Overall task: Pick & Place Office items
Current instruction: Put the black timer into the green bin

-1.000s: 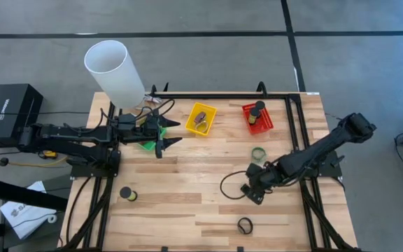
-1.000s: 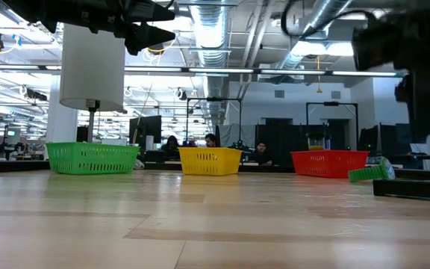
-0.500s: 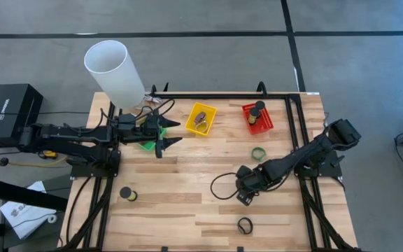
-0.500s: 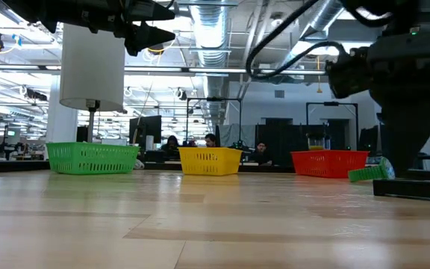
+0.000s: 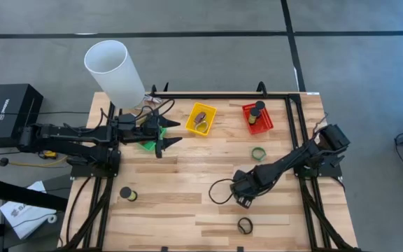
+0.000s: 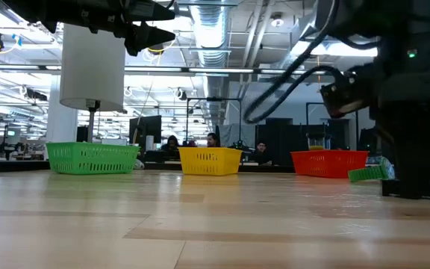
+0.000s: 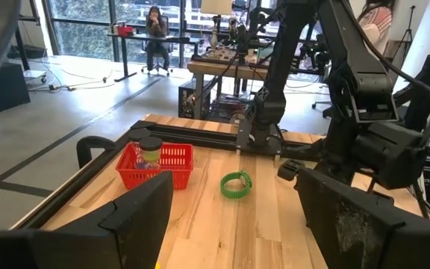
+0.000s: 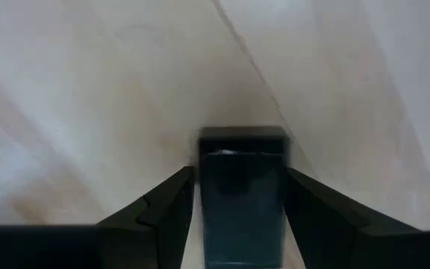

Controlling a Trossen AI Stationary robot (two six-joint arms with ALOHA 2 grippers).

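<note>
High view: the left end effector [image 5: 168, 133] hangs over the green basket [image 5: 147, 144] near the surface's [image 5: 187, 210] far left edge, its fingers spread apart with nothing between them. The white cylinder [image 5: 114, 72] stands at the far left corner. The yellow basket [image 5: 201, 119] holds a few small items; the red basket [image 5: 257, 117] holds two black-lidded jars [image 5: 258, 108]. A green ring [image 5: 258, 154] lies on bare wood just in front of the red basket. The right end effector [image 5: 242, 199] is low over the middle of the surface, right of centre. A black ring [image 5: 245, 225] lies near the front edge, just in front of it. Another black-lidded jar sits alone towards the front left, with open wood all round.

Low view: the three baskets line the far edge, green [image 6: 92, 158], yellow [image 6: 210, 160], red [image 6: 328, 163]. The near wood is open. The right arm [image 6: 409, 97] fills the right side, reaching down to the surface.

Left wrist view: both dark fingers [image 7: 136, 205] stand wide apart. Past them are the red basket [image 7: 157, 164] with its two jars, the green ring [image 7: 236, 184] beside it, and the right arm [image 7: 364, 127].

Right wrist view: the fingers [image 8: 166, 205] flank a dark rectangular block [image 8: 242, 190], without clamping it, close above pale wood.
</note>
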